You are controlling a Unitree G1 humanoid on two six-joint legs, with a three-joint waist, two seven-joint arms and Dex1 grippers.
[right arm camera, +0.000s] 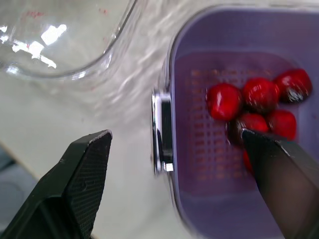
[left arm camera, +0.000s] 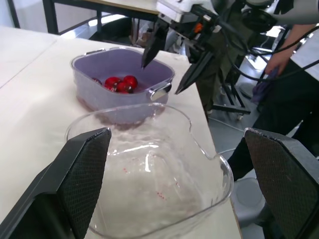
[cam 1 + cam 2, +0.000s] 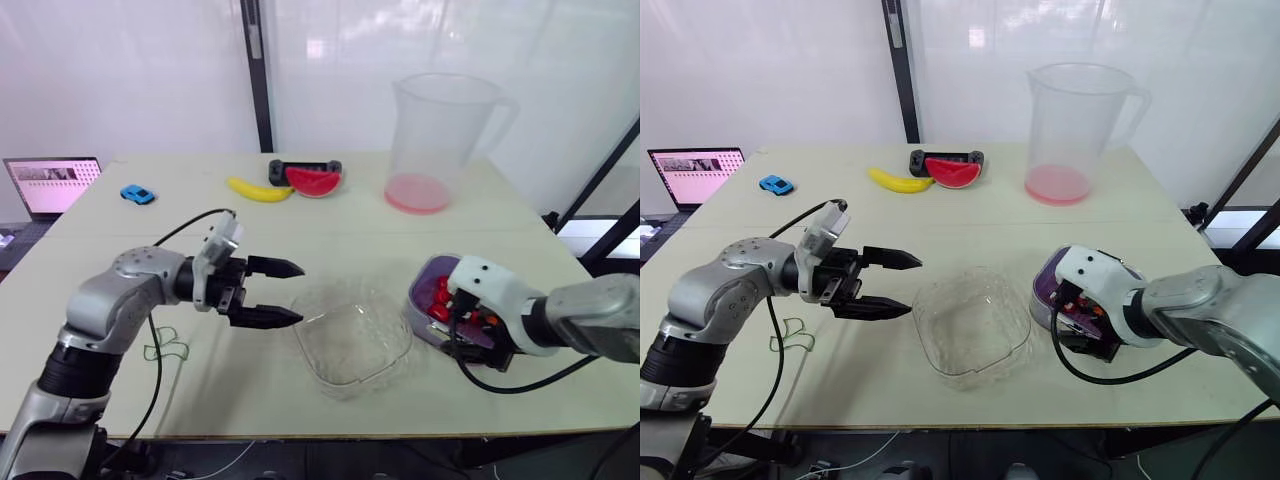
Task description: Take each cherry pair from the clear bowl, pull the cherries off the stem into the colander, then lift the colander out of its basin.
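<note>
Red cherries [image 1: 259,94] lie bunched together on the perforated floor of the colander [image 1: 199,149], which sits inside its lilac basin [image 2: 99,92] at the front right of the pale table [image 3: 400,225]. A metal handle [image 1: 162,132] is fixed to the basin wall that faces the table's front edge. The clear bowl stands just to the left of the basin, near the table's front edge, and the two look to be touching or nearly so.

The right gripper [image 2: 160,78] hangs over the basin with its jaws spread wide and nothing between them. One finger is above the cherries. The other is outside the wall, over the strip of table in front of the basin, so the fingers straddle the side with the handle.

The left gripper [image 3: 300,292] is held level just left of the bowl, pointing at it, also with its jaws spread and holding nothing. A thin green loop [image 3: 165,350] lies on the table under that arm.

Farther back stand a tall clear jug [image 3: 440,140] with pink residue at its bottom, a banana [image 3: 258,189], a watermelon slice [image 3: 313,181] against a black controller [image 3: 278,170], and a blue toy car [image 3: 138,194]. A laptop [image 3: 52,185] sits off the table's left side, and a person in dark clothes [image 2: 279,99] stands beyond the right edge.
</note>
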